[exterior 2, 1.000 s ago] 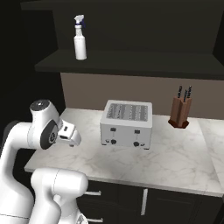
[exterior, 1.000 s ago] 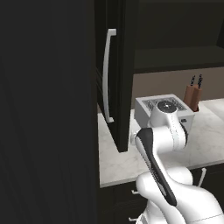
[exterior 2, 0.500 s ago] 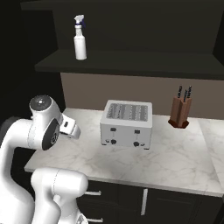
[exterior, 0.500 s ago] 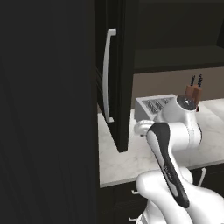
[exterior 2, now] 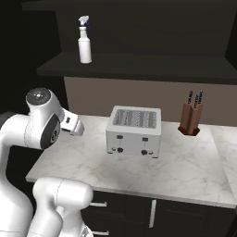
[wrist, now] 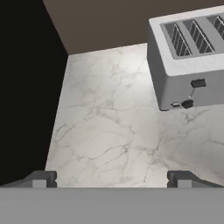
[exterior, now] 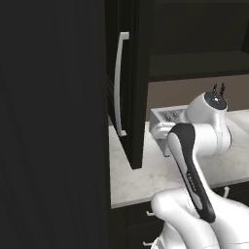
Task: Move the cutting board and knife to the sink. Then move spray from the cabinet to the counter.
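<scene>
1. Step in hand, as judged: second half of the task, fetching of the spray bottle (exterior 2: 84, 40) from the cabinet shelf (exterior 2: 139, 69); no cutting board or sink within these views, so first half not checkable here.
2. Spray bottle: upright on the dark shelf, toward its left end, high above the marble bench (exterior 2: 185, 166) and well apart from the arm.
3. Pincer (wrist: 112, 177): open wide, empty, both dark tips far apart at the bottom of the hand view; aimed down at bare marble near the bench's left end, toaster (wrist: 192, 57) off to one side.
4. Hand (exterior 2: 69, 125): well above the bench, left of the toaster; far below the bottle.
5. Cabinet door (exterior: 131, 82): swung open, silver bar handle (exterior: 119, 82) facing the base, in the left base view.
6. Knife block (exterior 2: 190, 118): at the back of the bench, right of the toaster; no part in this step.
7. Next move, as judged: raising and re-aiming of the hand toward the shelf, level approach to the bottle's body below the trigger nozzle, clear of the shelf edge and the open door, then closure on it.
</scene>
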